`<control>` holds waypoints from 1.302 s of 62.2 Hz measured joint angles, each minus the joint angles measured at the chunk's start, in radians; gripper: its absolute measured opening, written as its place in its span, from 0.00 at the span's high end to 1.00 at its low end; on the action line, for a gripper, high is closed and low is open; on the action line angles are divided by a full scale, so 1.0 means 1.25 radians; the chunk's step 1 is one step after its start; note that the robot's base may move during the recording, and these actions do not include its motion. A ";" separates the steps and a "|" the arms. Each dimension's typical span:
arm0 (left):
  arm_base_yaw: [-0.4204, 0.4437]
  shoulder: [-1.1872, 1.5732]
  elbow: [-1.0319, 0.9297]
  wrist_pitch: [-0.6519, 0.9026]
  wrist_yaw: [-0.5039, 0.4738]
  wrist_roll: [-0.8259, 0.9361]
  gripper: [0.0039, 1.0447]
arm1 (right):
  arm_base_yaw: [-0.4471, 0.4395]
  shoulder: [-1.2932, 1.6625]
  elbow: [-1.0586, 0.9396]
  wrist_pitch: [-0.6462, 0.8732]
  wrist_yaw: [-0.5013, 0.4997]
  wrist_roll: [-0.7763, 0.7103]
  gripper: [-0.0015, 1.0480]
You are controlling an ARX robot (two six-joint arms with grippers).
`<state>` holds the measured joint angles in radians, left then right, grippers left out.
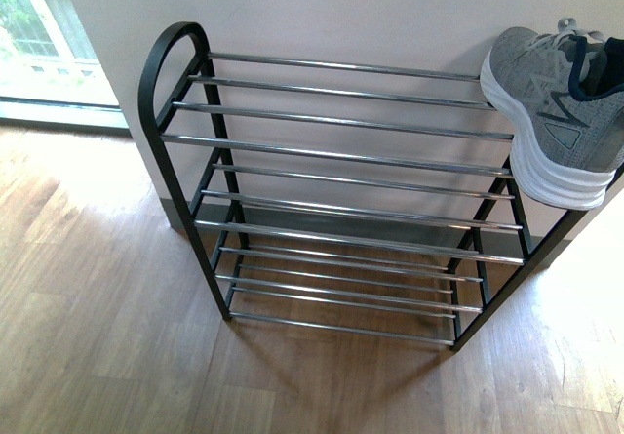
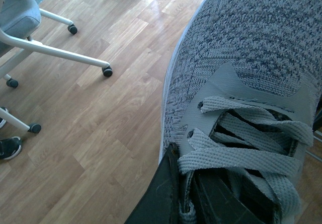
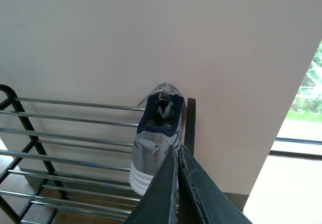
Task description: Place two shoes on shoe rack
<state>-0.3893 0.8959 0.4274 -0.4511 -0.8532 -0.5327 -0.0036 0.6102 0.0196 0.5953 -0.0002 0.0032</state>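
One grey sneaker [image 1: 556, 122] rests on the right end of the top tier of the shoe rack [image 1: 148, 93], heel hanging over the front bar, toe toward the wall. In the right wrist view that sneaker [image 3: 153, 143] sits just past my right gripper [image 3: 176, 151], whose jaws are pressed together with nothing between them. A second grey sneaker [image 2: 251, 38] fills the left wrist view. My left gripper [image 2: 181, 183] is shut on its collar by the laces, holding it above the wooden floor. Neither arm appears in the front view.
The rack stands against a pale wall, with its lower tiers of chrome bars [image 1: 341, 249] bare. An office chair base [image 2: 60, 53] with castors and a black shoe [image 2: 9, 147] are on the floor below the left arm. A window [image 1: 39, 34] is at the far left.
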 joint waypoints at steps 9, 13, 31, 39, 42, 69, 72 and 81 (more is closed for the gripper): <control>0.000 0.000 0.000 0.000 0.000 0.000 0.99 | 0.000 -0.074 0.000 -0.068 0.000 0.000 0.99; 0.000 0.000 0.000 0.000 0.000 0.000 0.99 | 0.000 -0.102 -0.001 -0.094 0.000 0.000 0.99; 0.000 0.000 0.000 0.000 0.000 0.000 0.99 | 0.000 -0.208 -0.001 -0.195 0.000 0.000 0.99; 0.000 0.000 0.000 0.000 0.000 0.000 0.99 | 0.000 -0.249 -0.001 -0.235 0.000 0.000 0.99; 0.000 0.000 0.000 0.000 0.000 0.000 0.99 | 0.000 -0.263 -0.001 -0.250 0.000 0.000 0.99; 0.000 0.000 0.000 0.000 0.000 0.000 0.99 | 0.000 -0.377 0.000 -0.371 0.001 0.000 0.99; 0.000 0.000 0.000 0.000 0.000 0.000 0.99 | 0.000 -0.432 0.000 -0.446 -0.001 0.000 0.99; 0.000 0.000 0.000 0.000 0.000 0.000 0.99 | 0.001 -0.481 0.000 -0.474 0.000 0.000 0.99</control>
<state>-0.3893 0.8959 0.4274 -0.4511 -0.8532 -0.5323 -0.0025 0.0090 0.0193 0.0032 0.0002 0.0029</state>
